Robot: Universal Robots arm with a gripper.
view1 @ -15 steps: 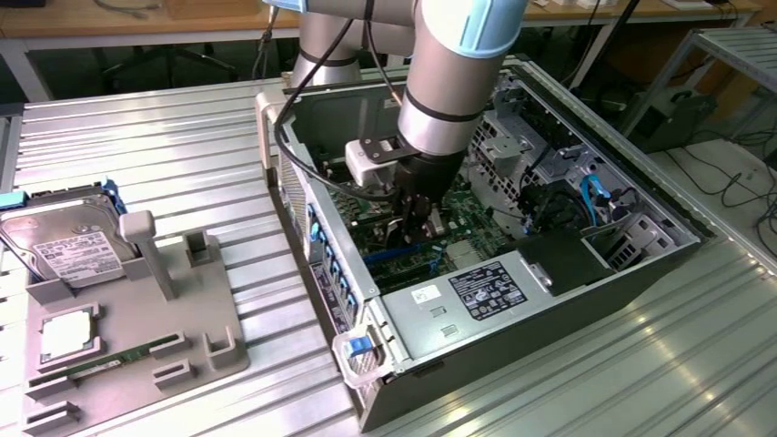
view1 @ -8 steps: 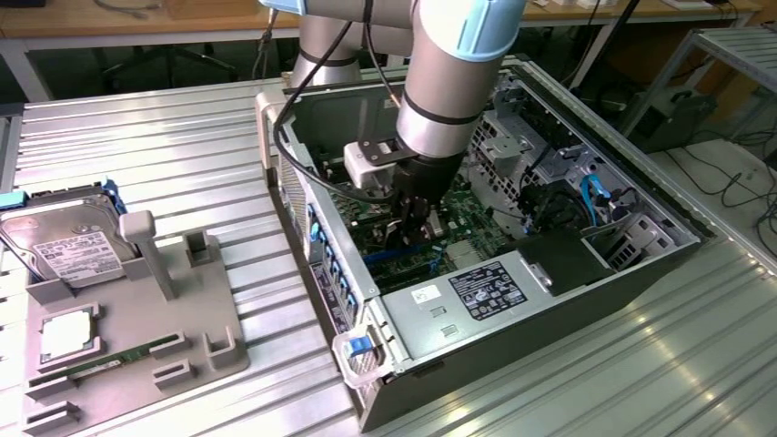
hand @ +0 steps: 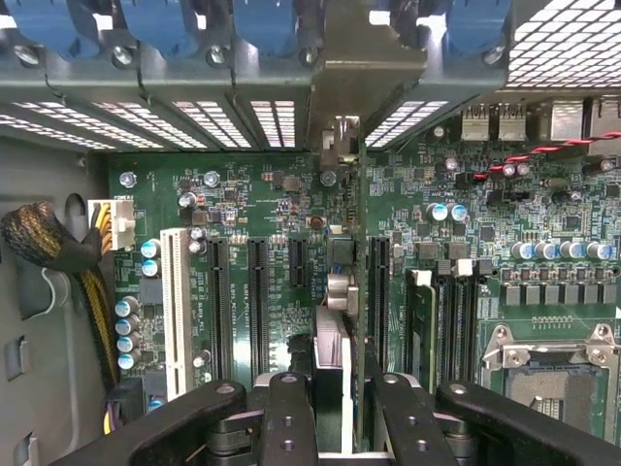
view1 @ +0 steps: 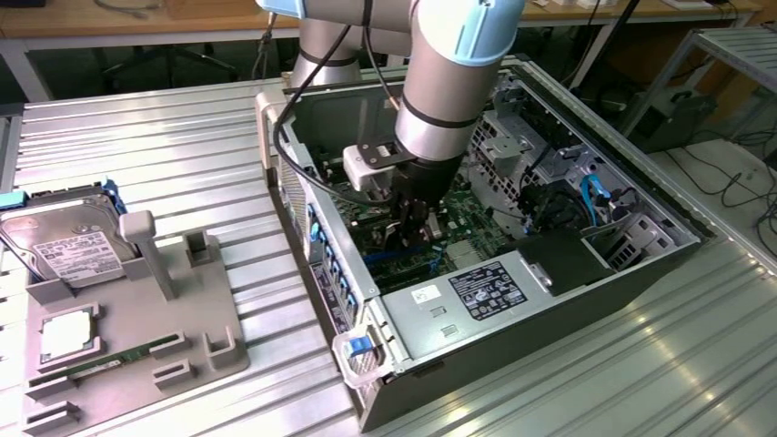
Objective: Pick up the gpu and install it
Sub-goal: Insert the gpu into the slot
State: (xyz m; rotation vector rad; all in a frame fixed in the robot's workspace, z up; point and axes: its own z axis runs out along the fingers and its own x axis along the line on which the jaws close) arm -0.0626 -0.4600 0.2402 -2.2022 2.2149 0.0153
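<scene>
Wrist view: gpu is seen edge-on, standing upright between the gripper fingers, its pale bracket at the case's rear wall among the slot covers. The card is pinched by the black fingers, one on each side of it. Its lower edge sits at the motherboard, in line with the black expansion slots; whether it is fully seated cannot be told. A white slot lies further along the same row. Memory slots and the bare CPU socket are on the card's other side. A braided cable bundle with a white connector is beside the board's edge. Blue latches are lined along the rear wall.

Exterior view: the gripper is reached down inside the open computer case, which lies on its side on the ribbed metal table. The arm is angled down into it from above. The card itself cannot be made out there. A labelled power supply is mounted at the case's near end. Well apart, toward the exterior view's left, a grey holder tray is placed on the table, with a silver hard drive, a square chip and a green memory stick held in it.
</scene>
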